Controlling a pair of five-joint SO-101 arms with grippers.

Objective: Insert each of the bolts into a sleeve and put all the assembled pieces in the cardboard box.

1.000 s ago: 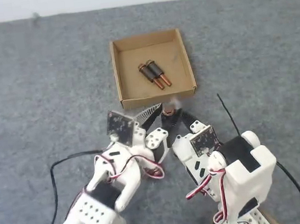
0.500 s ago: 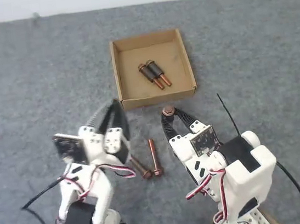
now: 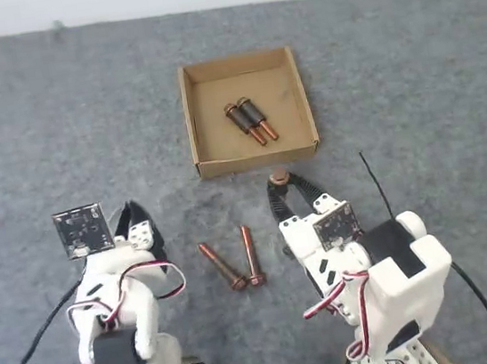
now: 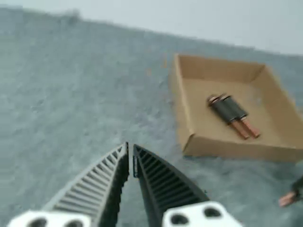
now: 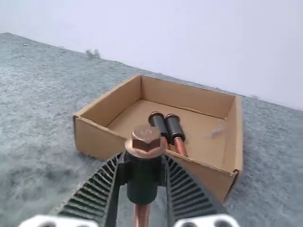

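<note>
The left tool [image 4: 130, 149], clenched and empty, has pulled back, leaving the sleeved bolt [image 5: 145, 141] gripped in the right tool [image 5: 142, 164] just short of the box [image 3: 190, 117]: ready to drop in, with two bare bolts [image 3: 250, 255] left.

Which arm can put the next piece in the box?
Right: the right pincer grips a sleeved bolt just before the cardboard box; the left pincer is empty and farther back.
</note>
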